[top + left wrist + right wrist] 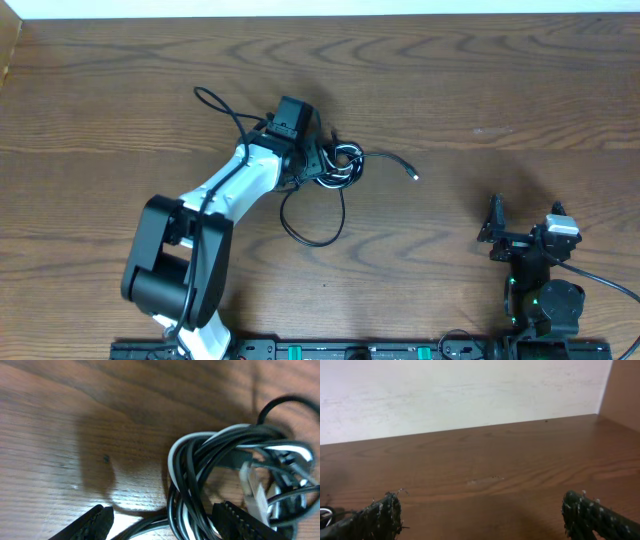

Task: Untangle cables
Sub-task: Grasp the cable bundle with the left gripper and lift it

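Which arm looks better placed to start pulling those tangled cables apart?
Left. The left gripper is down over the cables, open jaws either side of strands. The right gripper sits far from them.

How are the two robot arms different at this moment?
The left arm reaches out across the table; the right arm sits folded near its edge. The left end effector straddles part of the tangled cables; the right end effector holds nothing. Both are open.

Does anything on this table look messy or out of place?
Yes: the cables sit in a knotted clump on the table, black and white cords wound through one another. One plug end strays right and a loop trails toward the robot.
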Available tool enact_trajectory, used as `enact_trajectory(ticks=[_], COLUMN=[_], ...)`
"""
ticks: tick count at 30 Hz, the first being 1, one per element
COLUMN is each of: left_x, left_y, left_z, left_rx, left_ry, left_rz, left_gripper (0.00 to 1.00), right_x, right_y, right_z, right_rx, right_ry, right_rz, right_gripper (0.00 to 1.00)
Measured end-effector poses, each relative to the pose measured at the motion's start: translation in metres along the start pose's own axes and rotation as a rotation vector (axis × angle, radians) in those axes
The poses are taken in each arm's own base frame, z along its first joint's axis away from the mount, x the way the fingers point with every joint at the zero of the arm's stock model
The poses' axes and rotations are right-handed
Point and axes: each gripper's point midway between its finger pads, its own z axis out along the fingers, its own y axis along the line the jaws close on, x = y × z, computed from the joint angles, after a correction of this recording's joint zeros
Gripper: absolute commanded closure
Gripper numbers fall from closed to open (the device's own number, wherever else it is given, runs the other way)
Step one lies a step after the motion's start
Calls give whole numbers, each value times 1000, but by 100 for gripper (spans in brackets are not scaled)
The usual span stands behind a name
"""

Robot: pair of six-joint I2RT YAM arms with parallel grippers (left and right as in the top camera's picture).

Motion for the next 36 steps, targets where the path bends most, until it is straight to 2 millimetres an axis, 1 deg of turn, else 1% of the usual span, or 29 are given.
enact_trajectory(ticks=[2, 5, 6, 9, 10, 11, 13, 14, 16, 17, 23, 26, 28, 30, 31, 33, 34, 35, 36], left_x=[4, 8, 8, 4, 3, 0, -3, -3, 0, 0, 3, 8, 11, 9, 6, -4, -8, -13, -14], left_y=[1, 0, -1, -7, -10, -12, -16, -17, -16, -16, -10, -3, 1, 2, 0, -12, -18, -33, -42], left_z=[5, 12, 13, 14, 15, 15, 17, 18, 22, 22, 22, 18, 11, -4, -15, -46, -58, -88, -105], left_rx=[1, 4, 7, 20, 26, 32, 43, 44, 38, 39, 7, -26, -42, -38, -28, 32, 60, 138, 187], left_ry=[20, 42, 40, 25, 17, 10, 0, -5, 8, 9, 17, 37, 44, 26, 10, -53, -77, -131, -155], left_rz=[11, 12, 11, -5, -13, -23, -45, -60, -76, -82, -97, -101, -104, -92, -80, -37, -18, 30, 66], left_gripper=[30, 21, 20, 20, 21, 27, 57, 70, 91, 92, 93, 93, 93, 93, 93, 92, 93, 93, 93], right_x=[0, 0, 0, 0, 0, 0, 0, 0, 0, 0, 0, 0, 0, 0, 0, 0, 0, 0, 0], right_y=[0, 0, 0, 0, 0, 0, 0, 0, 0, 0, 0, 0, 0, 0, 0, 0, 0, 0, 0], right_z=[0, 0, 0, 0, 0, 0, 0, 0, 0, 0, 0, 0, 0, 0, 0, 0, 0, 0, 0], right_rx=[0, 0, 0, 0, 0, 0, 0, 0, 0, 0, 0, 0, 0, 0, 0, 0, 0, 0, 0], right_ry=[0, 0, 0, 0, 0, 0, 0, 0, 0, 0, 0, 0, 0, 0, 0, 0, 0, 0, 0], right_rz=[0, 0, 0, 0, 0, 0, 0, 0, 0, 0, 0, 0, 0, 0, 0, 0, 0, 0, 0], right_gripper=[1, 1, 1, 1, 1, 1, 1, 1, 1, 1, 1, 1, 1, 1, 1, 1, 1, 1, 1])
